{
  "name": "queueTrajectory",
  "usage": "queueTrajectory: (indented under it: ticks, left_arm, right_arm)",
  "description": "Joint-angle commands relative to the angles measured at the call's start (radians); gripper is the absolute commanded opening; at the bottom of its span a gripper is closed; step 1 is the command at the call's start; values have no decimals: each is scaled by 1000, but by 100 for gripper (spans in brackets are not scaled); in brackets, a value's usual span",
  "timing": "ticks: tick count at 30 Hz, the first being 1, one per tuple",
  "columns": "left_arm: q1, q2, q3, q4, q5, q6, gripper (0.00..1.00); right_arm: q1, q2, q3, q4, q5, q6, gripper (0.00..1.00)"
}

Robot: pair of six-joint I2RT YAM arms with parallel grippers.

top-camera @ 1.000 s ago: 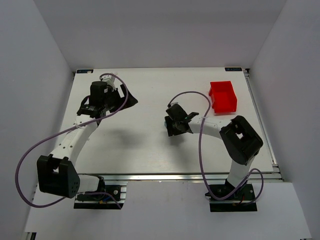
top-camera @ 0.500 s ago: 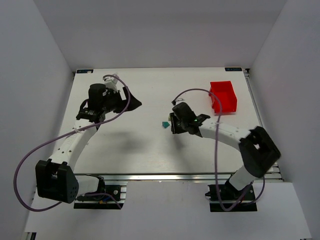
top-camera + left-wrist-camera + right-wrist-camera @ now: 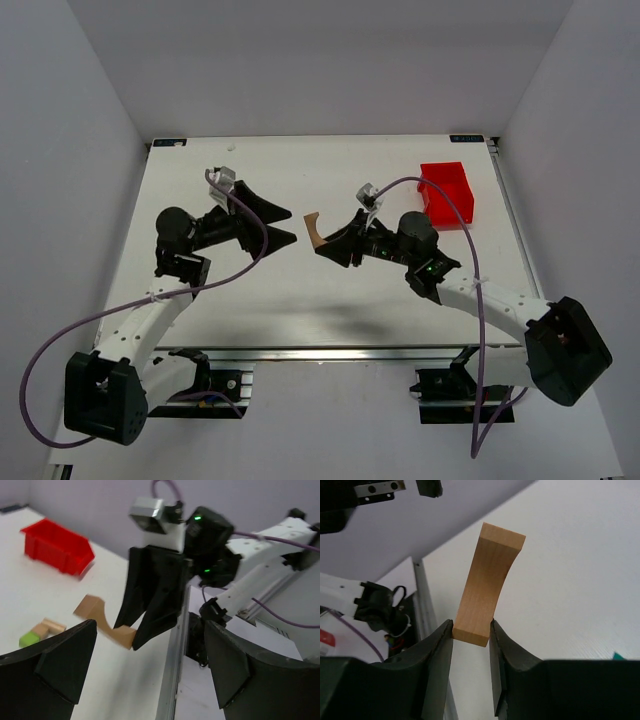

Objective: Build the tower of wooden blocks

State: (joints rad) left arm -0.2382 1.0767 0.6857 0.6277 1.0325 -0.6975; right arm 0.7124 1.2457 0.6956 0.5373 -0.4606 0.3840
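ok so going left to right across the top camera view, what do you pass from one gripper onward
left gripper, open and empty → curved wood block, pinched at its lower end by the right gripper → red bin near the table's far right corner

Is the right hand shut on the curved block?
Shut: both fingers of the right hand press against one end of the curved block.

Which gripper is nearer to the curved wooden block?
Right. The right gripper holds the curved wooden block between its fingers; the left gripper is open beside it, not touching.
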Motion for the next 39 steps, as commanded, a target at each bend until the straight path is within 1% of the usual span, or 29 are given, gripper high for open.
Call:
queueTrajectory:
  ticks: [1, 2, 4, 5, 7, 8, 11, 15, 16, 21, 22, 24, 26, 30, 33, 35, 36, 38, 39]
  left_arm:
    - [-6, -40, -15, 280, 77, -118, 97]
    - [-6, -32, -9, 270, 80, -123, 94]
    - [-6, -5, -2, 259, 81, -131, 94]
    - [-7, 8, 0, 274, 84, -146, 93]
    - [-7, 46, 0, 312, 86, -180, 93]
    - [-10, 58, 5, 357, 98, -212, 93]
    - [-12, 97, 17, 389, 91, -241, 92]
    - [-26, 130, 46, 386, 75, -261, 91]
    - [-33, 135, 48, 389, 72, -266, 88]
    - [-44, 143, 55, 343, 34, -234, 84]
    - [-47, 152, 60, 330, 34, -226, 82]
    - [-50, 161, 63, 334, 31, -230, 79]
    - [-58, 170, 69, 349, 38, -238, 72]
    - [-64, 169, 71, 346, 37, -229, 66]
    - [-67, 164, 71, 326, 24, -218, 63]
    - [-70, 170, 75, 331, 32, -223, 58]
    - [-69, 170, 77, 334, 35, -227, 53]
    - [-70, 164, 75, 346, 40, -234, 48]
    - [-73, 161, 74, 346, 40, -235, 47]
  right_arm:
    - [-24, 11, -21, 392, -220, 125, 1]
    - [-31, 17, -33, 509, -234, 148, 0]
    - [-50, 21, -74, 620, -236, 220, 0]
    - [-54, 23, -82, 694, -239, 231, 0]
    - [-62, 27, -78, 720, -265, 245, 1]
    - [-62, 35, -74, 746, -268, 257, 1]
    - [-67, 52, -61, 780, -279, 283, 1]
    - [-62, 115, -7, 791, -305, 289, 2]
    - [-62, 129, -1, 803, -299, 300, 2]
    - [-59, 216, 56, 860, -320, 349, 2]
    - [-59, 239, 74, 903, -341, 364, 2]
    - [-59, 259, 90, 932, -351, 391, 3]
    - [-59, 285, 99, 963, -351, 417, 3]
    - [-62, 310, 101, 1041, -357, 466, 4]
    - [-57, 308, 107, 1024, -365, 452, 4]
    - [-57, 310, 107, 1023, -363, 452, 4]
    - [-60, 307, 102, 1026, -360, 451, 5]
    - [-62, 296, 84, 1023, -336, 440, 5]
    - [-60, 291, 84, 992, -329, 415, 6]
